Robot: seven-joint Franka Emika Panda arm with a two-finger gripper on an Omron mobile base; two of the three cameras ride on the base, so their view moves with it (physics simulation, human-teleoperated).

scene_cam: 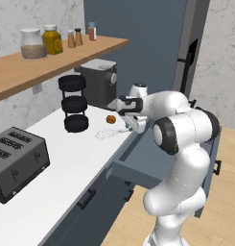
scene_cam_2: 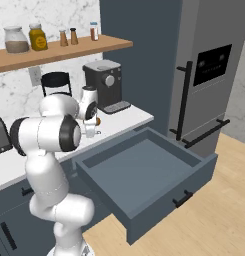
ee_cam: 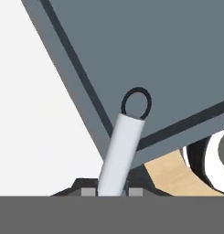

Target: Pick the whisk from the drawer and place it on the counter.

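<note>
My claw was pinched tight on the whisk, its two fingertips pressed against either side of the pale handle close to the wire end, so the handle stuck out ahead of me with its dark hanging loop at the far tip. In the left base view the whisk's wire balloon hung low over the desk, at or just above the white top near its right edge, close to the small orange fruit; whether the wires were touching the surface I could not tell. Below and to the right the drawer stood pulled open.

I judged the whisk a light thing, with no weight to fight my grip. The handle looked straight, stiff and smooth, so it could slip or twist between my fingertips if I squeezed too gently. The balloon looked springy and easy to bend out of shape, a poor place to take hold. The handle was the right place, and my hold near the wire end kept the heavier part close to me, so it should not swing much. Setting it down, I expected it might roll a little on the round balloon, so it wanted lowering flat before I let go.
</note>
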